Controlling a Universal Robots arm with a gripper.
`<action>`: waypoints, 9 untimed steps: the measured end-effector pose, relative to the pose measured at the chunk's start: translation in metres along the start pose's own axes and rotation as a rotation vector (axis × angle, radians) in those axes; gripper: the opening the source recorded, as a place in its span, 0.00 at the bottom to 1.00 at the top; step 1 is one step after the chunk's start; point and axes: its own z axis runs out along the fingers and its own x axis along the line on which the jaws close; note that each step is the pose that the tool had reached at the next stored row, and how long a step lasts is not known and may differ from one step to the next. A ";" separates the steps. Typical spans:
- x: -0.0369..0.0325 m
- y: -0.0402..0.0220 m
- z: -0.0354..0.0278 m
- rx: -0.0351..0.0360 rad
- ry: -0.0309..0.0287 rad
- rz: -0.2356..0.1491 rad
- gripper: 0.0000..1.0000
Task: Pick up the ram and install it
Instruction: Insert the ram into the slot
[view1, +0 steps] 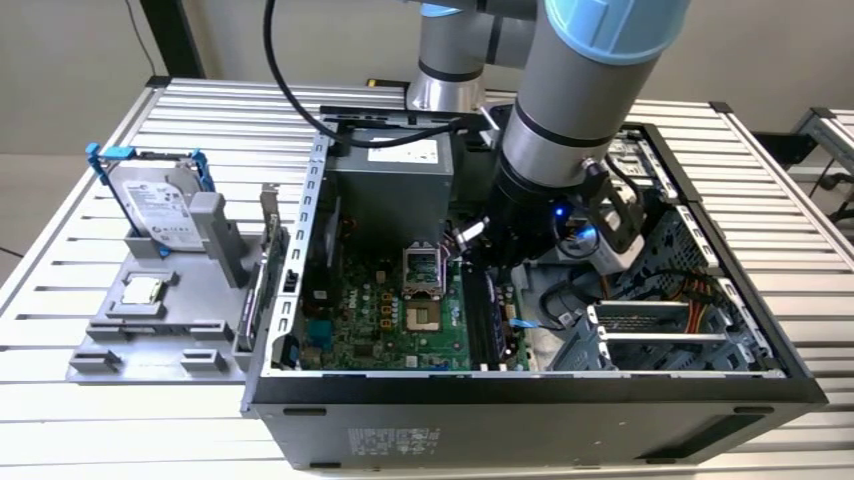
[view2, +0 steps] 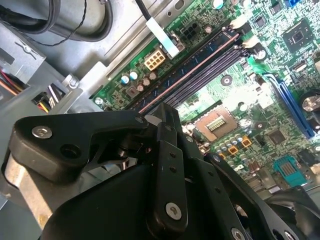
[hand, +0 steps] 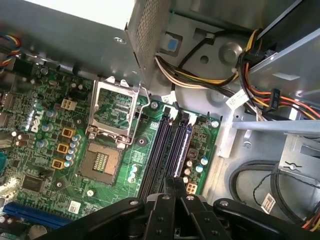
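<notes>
My gripper (hand: 175, 182) is down inside the open computer case (view1: 534, 385), over the memory slots (hand: 167, 145) beside the processor socket (hand: 114, 107). In both wrist views its two black fingers stand close together with only a thin gap. The ram (view2: 190, 72) shows as a slim edge-on stick with a pale top edge. It runs along one slot from the fingertips (view2: 162, 111) to the slot's far clip, and the fingers are closed on its top edge. I cannot tell how deep it sits. In the exterior view the arm's wrist (view1: 554, 215) hides the fingers.
A grey fixture (view1: 147, 350) left of the case holds a silver hard drive in a blue frame (view1: 154, 205) and a small square processor chip (view1: 143, 290). The power supply (view1: 394, 185), cable bundles (hand: 260, 95) and drive bay walls (view1: 667, 330) crowd the gripper.
</notes>
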 end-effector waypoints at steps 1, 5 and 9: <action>-0.0001 0.0000 0.0000 -0.0001 0.0003 -0.004 0.00; -0.0007 -0.0002 0.0000 -0.0005 0.0012 -0.019 0.00; -0.0013 -0.0003 0.0001 -0.0013 0.0019 -0.031 0.00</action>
